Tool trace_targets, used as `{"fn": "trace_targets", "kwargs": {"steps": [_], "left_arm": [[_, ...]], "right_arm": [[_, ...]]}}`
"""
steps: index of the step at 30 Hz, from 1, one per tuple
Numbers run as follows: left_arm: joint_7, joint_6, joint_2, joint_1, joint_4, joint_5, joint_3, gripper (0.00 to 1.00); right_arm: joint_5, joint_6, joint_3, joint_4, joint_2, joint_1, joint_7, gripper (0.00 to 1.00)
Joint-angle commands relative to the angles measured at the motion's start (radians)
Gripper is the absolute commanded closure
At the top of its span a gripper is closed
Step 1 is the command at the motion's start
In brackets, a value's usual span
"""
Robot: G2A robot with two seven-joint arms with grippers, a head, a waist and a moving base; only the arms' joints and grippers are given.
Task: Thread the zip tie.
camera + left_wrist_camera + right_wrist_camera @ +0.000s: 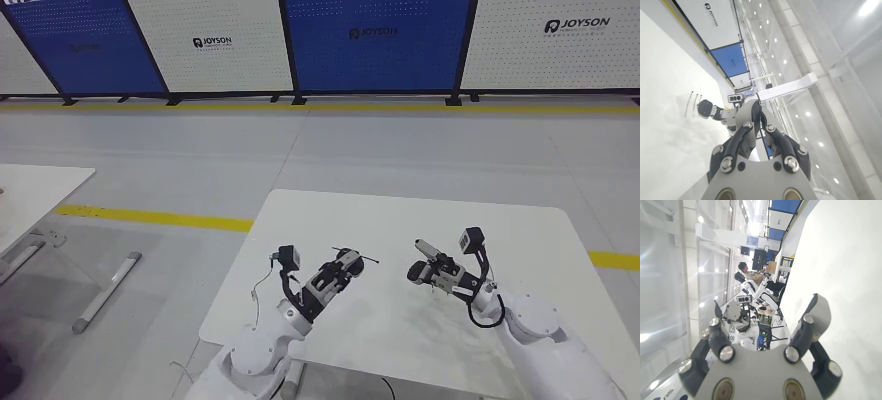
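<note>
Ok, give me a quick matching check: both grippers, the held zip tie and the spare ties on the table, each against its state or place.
Things:
1. left gripper
2. right gripper
3. zip tie
4. spare ties

States or places:
A. lying flat on the table
B. fingers spread wide, nothing between them
C. pinched, both ends sticking out
D. fingers shut

Pairs: 1-D, 2-B, 3-C, 4-A.

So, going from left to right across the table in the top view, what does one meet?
left gripper → zip tie, its ends sticking out of that shut gripper → right gripper, open
</note>
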Motion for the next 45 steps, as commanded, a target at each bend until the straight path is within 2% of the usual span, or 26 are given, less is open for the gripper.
{"fn": "trace_targets", "kwargs": {"steps": [1, 5, 7, 8, 17, 18, 20, 23, 26, 29, 31, 35, 38, 42, 45], "left_arm": [[0.005, 0.003, -0.002, -0.011, 0.036, 0.005, 0.015, 1.0], [0.015, -0.001, -0.002, -0.022, 0.094, 0.028, 0.031, 1.0], [0.017, -0.003, -0.001, -0.027, 0.115, 0.081, 0.039, 1.0], [0.032, -0.01, -0.002, -0.028, 0.118, 0.093, 0.045, 1.0], [0.03, -0.008, -0.002, -0.028, 0.118, 0.09, 0.047, 1.0], [0.026, -0.004, -0.003, -0.034, 0.11, 0.081, 0.051, 1.0], [0.039, -0.028, -0.004, -0.036, 0.073, 0.092, 0.058, 1.0], [0.056, -0.068, -0.002, -0.008, -0.006, 0.087, 0.055, 1.0], [0.063, -0.087, 0.0, 0.022, -0.079, 0.062, 0.043, 1.0], [0.057, -0.094, 0.003, 0.046, -0.119, 0.047, 0.03, 1.0], [0.056, -0.095, 0.005, 0.055, -0.126, 0.046, 0.022, 1.0], [0.065, -0.075, 0.006, 0.052, -0.09, 0.049, 0.017, 1.0], [0.085, -0.055, 0.004, 0.03, -0.033, 0.073, 0.025, 1.0], [0.15, -0.034, -0.002, -0.012, 0.072, 0.126, 0.05, 1.0], [0.188, -0.032, -0.007, -0.037, 0.127, 0.167, 0.069, 1.0]], "right_arm": [[0.0, 0.0, 0.0, 0.0, 0.0, 0.0, 0.0, 0.0], [0.0, 0.0, 0.0, 0.0, 0.0, 0.0, 0.0, 0.0], [0.0, 0.0, 0.0, 0.0, 0.0, 0.0, 0.0, 0.0], [0.0, 0.0, 0.0, 0.0, 0.0, 0.0, 0.0, 0.0], [0.0, 0.0, 0.0, 0.0, 0.0, 0.0, 0.0, 0.0], [0.0, 0.0, 0.0, 0.0, 0.0, 0.0, 0.0, 0.0], [0.0, 0.0, 0.0, 0.0, 0.0, 0.0, 0.0, 0.0], [0.0, 0.0, 0.0, 0.0, 0.0, 0.0, 0.0, 0.0], [0.0, 0.0, 0.0, 0.0, 0.0, 0.0, 0.0, 0.0], [0.0, 0.0, 0.0, 0.0, 0.0, 0.0, 0.0, 0.0], [0.0, 0.0, 0.0, 0.0, 0.0, 0.0, 0.0, 0.0], [0.0, 0.0, 0.0, 0.0, 0.0, 0.0, 0.0, 0.0], [0.0, 0.0, 0.0, 0.0, 0.0, 0.0, 0.0, 0.0], [0.0, 0.0, 0.0, 0.0, 0.0, 0.0, 0.0, 0.0], [0.0, 0.0, 0.0, 0.0, 0.0, 0.0, 0.0, 0.0]]}}
